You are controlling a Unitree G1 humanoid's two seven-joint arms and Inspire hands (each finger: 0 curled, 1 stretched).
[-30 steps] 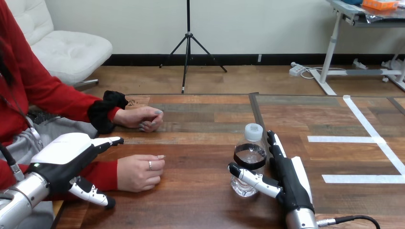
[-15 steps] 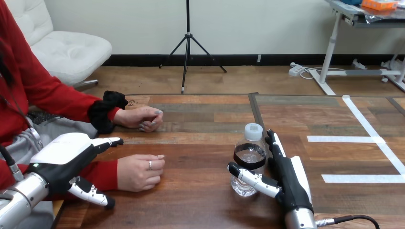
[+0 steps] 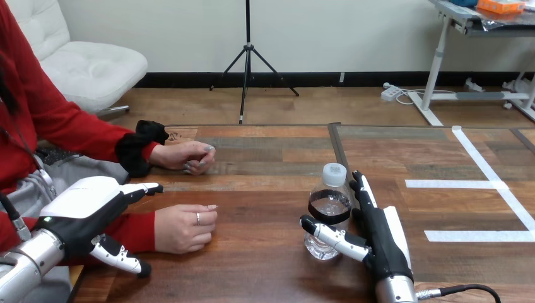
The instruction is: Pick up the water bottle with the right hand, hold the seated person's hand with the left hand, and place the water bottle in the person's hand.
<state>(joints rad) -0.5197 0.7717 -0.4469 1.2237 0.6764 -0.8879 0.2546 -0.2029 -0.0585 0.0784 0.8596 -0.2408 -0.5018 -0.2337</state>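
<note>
A clear water bottle with a white cap and a black label band stands upright on the wooden table. My right hand stands open just right of it, fingers straight along its right side, thumb reaching in front of its base. My left hand hovers open at the table's left edge, over the forearm of the person's near hand, which rests loosely curled on the table. Whether it touches the sleeve I cannot tell. The person's far hand lies curled further back.
White tape lines mark the table's right part. A dark seam runs back across the table behind the bottle.
</note>
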